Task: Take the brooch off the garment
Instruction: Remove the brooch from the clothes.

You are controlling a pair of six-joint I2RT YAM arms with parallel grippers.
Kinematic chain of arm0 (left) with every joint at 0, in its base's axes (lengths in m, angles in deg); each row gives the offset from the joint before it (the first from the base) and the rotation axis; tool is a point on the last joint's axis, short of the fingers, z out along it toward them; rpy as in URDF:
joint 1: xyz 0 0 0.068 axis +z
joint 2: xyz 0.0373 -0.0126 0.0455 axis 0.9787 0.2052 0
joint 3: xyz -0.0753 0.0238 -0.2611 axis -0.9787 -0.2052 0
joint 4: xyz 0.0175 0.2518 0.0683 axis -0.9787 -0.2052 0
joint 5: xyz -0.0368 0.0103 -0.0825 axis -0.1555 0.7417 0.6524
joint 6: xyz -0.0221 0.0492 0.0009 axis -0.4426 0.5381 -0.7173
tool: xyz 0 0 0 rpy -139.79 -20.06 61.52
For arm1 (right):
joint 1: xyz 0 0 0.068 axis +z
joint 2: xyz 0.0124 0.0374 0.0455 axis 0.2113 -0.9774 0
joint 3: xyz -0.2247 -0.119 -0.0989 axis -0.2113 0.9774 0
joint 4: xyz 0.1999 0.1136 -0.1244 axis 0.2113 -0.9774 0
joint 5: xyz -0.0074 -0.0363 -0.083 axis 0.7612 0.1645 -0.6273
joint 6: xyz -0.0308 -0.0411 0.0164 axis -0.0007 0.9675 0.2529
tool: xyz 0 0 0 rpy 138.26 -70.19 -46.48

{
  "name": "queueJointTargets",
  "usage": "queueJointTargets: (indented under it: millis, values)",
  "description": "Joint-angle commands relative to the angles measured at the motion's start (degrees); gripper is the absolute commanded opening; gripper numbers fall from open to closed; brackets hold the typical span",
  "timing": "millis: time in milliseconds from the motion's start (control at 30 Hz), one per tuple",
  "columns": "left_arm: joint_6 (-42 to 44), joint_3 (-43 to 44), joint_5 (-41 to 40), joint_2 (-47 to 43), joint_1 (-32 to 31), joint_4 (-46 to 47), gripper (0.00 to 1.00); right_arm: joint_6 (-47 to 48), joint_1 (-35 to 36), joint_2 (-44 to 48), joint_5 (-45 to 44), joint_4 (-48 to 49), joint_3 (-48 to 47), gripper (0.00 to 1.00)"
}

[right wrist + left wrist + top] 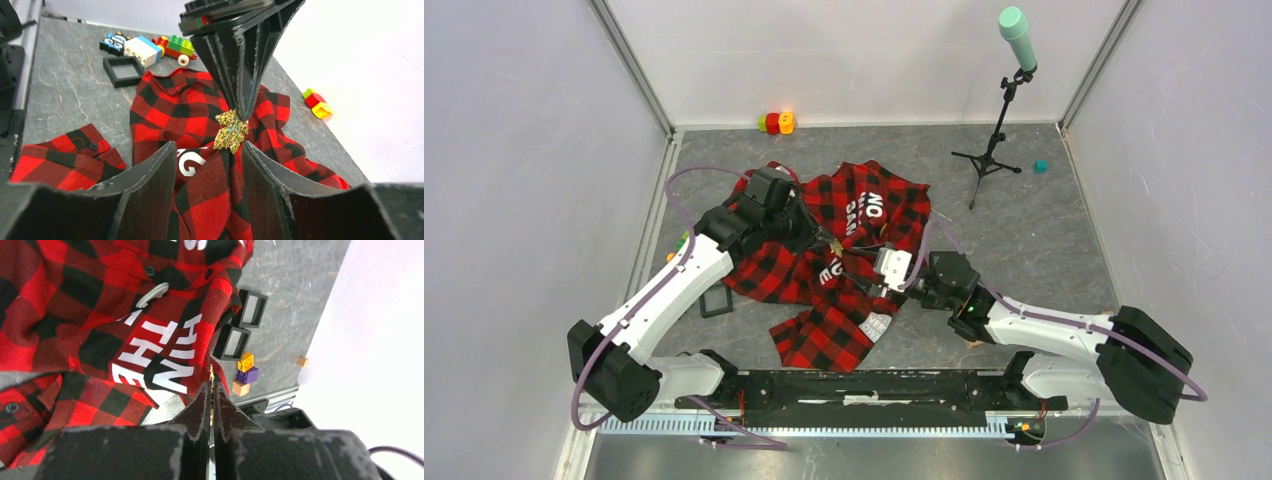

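1. The garment (844, 250) is laid crumpled at the middle of the tabletop (1034, 250), with white letters (872, 208) shown on its black panels.
2. The brooch (231, 131), a gold glittered leaf shape, is located near the garment's middle, at the top of a raised fold of cloth.
3. The left hand (242, 111) is closed on the brooch, its fingers pressed together on the brooch's upper edge. In the left wrist view a gold sliver is seen between the shut fingertips.
4. The right hand (209, 150) is positioned just right of the brooch and slightly nearer. The raised fold is between its open fingers (155, 190).
5. In the top view the two hands are seen close together over the garment.
6. One black frame is laid on the tabletop just beside the garment's left edge and two beside its right edge, with toy bricks (246, 374) near them.
7. A stand (994, 140) is set at the far right, well apart from the garment.
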Motion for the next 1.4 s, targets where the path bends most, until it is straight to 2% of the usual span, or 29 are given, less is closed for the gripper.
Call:
queueJointTargets:
  millis: [0, 267, 533, 767, 1067, 1167, 1233, 1367]
  values:
    - [-10.14, 4.03, -8.58, -0.97, -0.14, -7.27, 0.02, 8.3, 3.01, -3.15, -6.39, 1.05, -4.39, 0.57]
    - [-14.17, 1.95, -4.0, -1.07, -0.11, -5.26, 0.02, 9.93, 4.7, -8.17, -10.0, 3.3, -6.04, 0.57]
    - [-14.36, 0.87, -4.33, -2.15, -0.11, -4.91, 0.02, 8.92, 4.84, -10.26, -12.31, 5.05, -6.05, 0.46]
    - [-15.13, 0.16, -3.05, -2.34, -0.03, -4.33, 0.02, 7.29, 4.9, -9.4, -11.9, 1.68, -6.89, 0.49]
    - [-16.3, -1.54, 1.19, -2.45, 0.0, -1.07, 0.02, 7.73, 4.8, -10.21, -11.6, 0.15, -8.54, 0.22]
    - [-16.53, -2.59, 2.02, -2.82, 0.02, 0.7, 0.02, 4.55, 4.36, -10.4, -13.18, -1.2, -9.6, 0.02]
    - [-16.55, -3.68, 2.65, -3.32, 0.08, 2.9, 0.11, -0.2, 2.76, -10.49, -12.31, -3.89, -11.26, 0.0]
    - [-13.67, -5.47, 1.9, -5.29, 1.98, 6.22, 0.36, -9.99, -2.77, -8.84, -4.17, -4.62, -10.28, 0.0]
